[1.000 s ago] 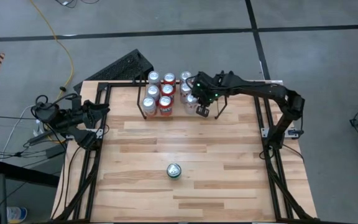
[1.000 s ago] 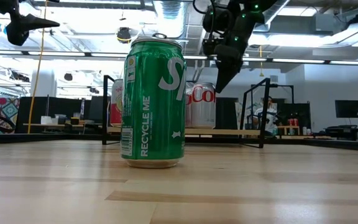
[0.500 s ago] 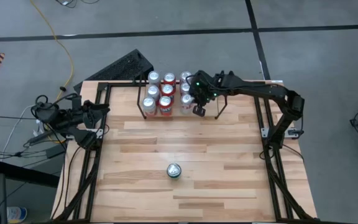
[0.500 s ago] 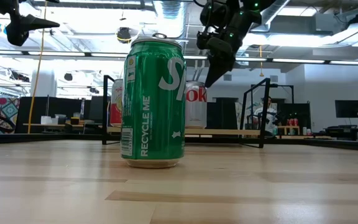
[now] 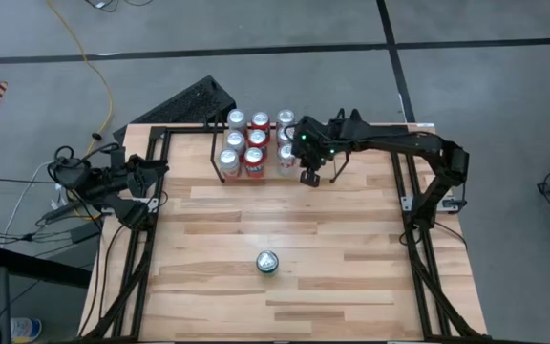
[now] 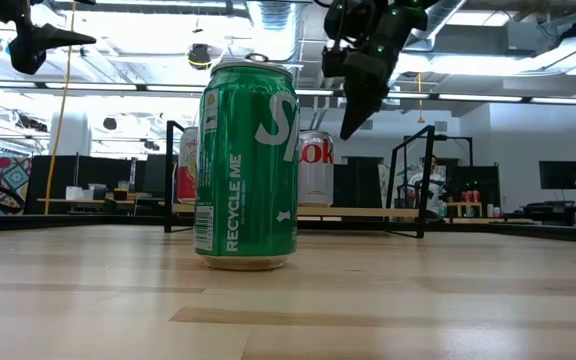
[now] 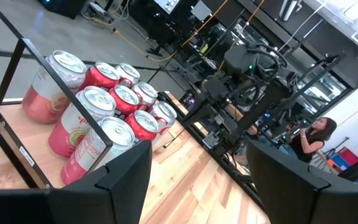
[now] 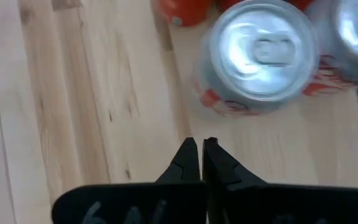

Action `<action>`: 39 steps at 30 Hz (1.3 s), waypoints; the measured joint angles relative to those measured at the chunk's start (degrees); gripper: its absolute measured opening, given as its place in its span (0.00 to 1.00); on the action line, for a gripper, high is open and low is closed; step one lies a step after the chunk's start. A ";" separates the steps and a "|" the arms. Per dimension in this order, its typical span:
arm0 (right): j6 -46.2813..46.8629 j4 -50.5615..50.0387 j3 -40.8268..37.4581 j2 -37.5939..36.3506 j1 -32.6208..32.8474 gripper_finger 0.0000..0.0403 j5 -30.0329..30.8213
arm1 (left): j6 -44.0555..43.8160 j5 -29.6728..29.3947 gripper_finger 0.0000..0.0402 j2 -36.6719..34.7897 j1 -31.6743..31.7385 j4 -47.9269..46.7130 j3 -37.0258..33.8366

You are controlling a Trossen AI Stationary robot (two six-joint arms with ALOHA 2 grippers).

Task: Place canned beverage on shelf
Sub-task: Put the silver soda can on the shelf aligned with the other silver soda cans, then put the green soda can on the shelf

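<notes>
A green can (image 5: 267, 262) stands upright on the table near its middle, close to the low camera (image 6: 247, 165). The shelf (image 5: 220, 164), a black wire rack with a wood floor at the far edge, holds several red and silver cans (image 7: 98, 118). My right gripper (image 5: 310, 176) is shut and empty. It hovers above the table just in front of the shelf's right end (image 6: 350, 128), beside the front silver can (image 8: 260, 53). My left gripper (image 7: 197, 186) is open and empty at the table's left edge (image 5: 146, 182).
A black tubular frame (image 5: 151, 239) runs around the tabletop. Bare wood lies between the shelf and the green can. A dark keyboard-like object (image 5: 189, 100) lies beyond the far left corner. A person (image 7: 312, 134) sits in the room behind.
My right gripper has swung a little toward the table's left along the shelf front, then back toward the right and near side. The front right silver can has shifted slightly left, closer to the red cans, and shows a different part of its label.
</notes>
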 joint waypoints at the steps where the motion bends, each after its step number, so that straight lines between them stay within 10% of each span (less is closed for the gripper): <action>1: 0.00 0.42 -0.09 0.06 0.36 0.02 0.09 | 0.03 0.00 0.61 0.00 0.00 0.00 0.00; 39: -2.83 6.35 -0.04 0.29 2.33 0.02 -0.70 | -0.60 -0.76 0.61 0.00 -0.02 -1.53 0.00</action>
